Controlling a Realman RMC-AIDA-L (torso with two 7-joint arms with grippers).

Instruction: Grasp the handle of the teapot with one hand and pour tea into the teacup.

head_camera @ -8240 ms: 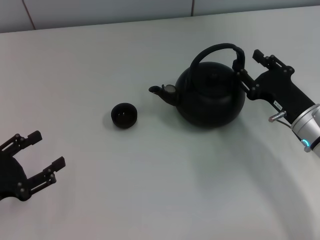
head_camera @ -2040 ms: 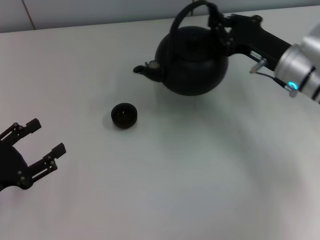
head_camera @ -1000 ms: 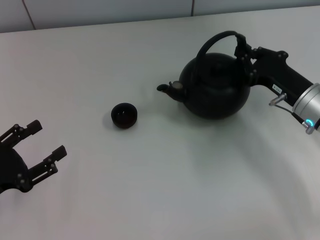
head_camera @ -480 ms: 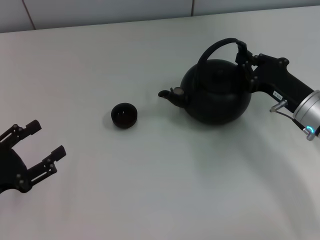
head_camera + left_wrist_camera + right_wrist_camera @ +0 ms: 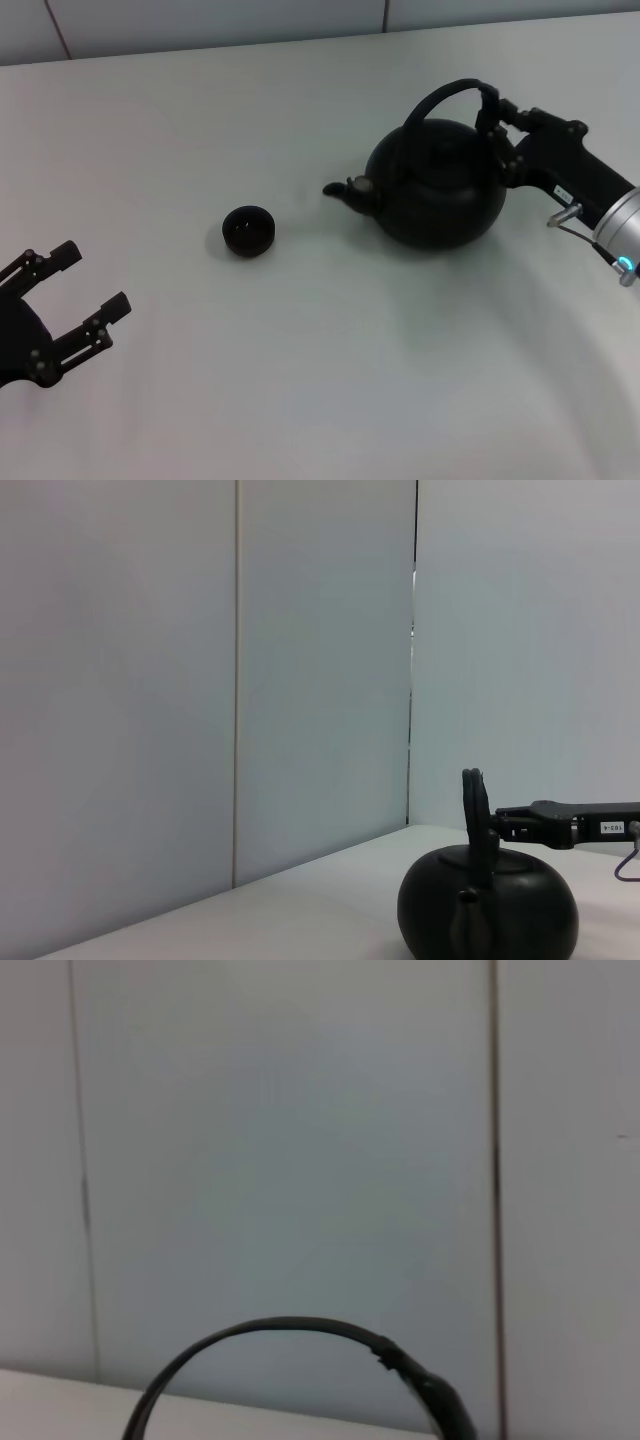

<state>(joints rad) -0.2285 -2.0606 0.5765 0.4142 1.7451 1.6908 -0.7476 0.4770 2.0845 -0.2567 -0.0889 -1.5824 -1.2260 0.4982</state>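
The matte black teapot (image 5: 438, 195) sits upright at the right of the white table (image 5: 300, 380), its spout pointing left toward the teacup (image 5: 247, 230). A hand's width of bare table separates spout and cup. My right gripper (image 5: 493, 122) reaches in from the right and is shut on the right side of the arched handle (image 5: 445, 92). The left wrist view shows the teapot (image 5: 490, 918) spout-on with its handle (image 5: 478, 810) edge-on and the right gripper (image 5: 530, 825) on it. Only the handle's arch (image 5: 290, 1332) appears in the right wrist view. My left gripper (image 5: 78, 290) rests open at the lower left.
Grey wall panels (image 5: 200, 20) stand behind the table's far edge. Nothing else lies on the white tabletop.
Since two seconds ago the right gripper has carried the teapot from high up near the cup down and to the right; in the last half second it shifted slightly further right. The left arm has not moved.
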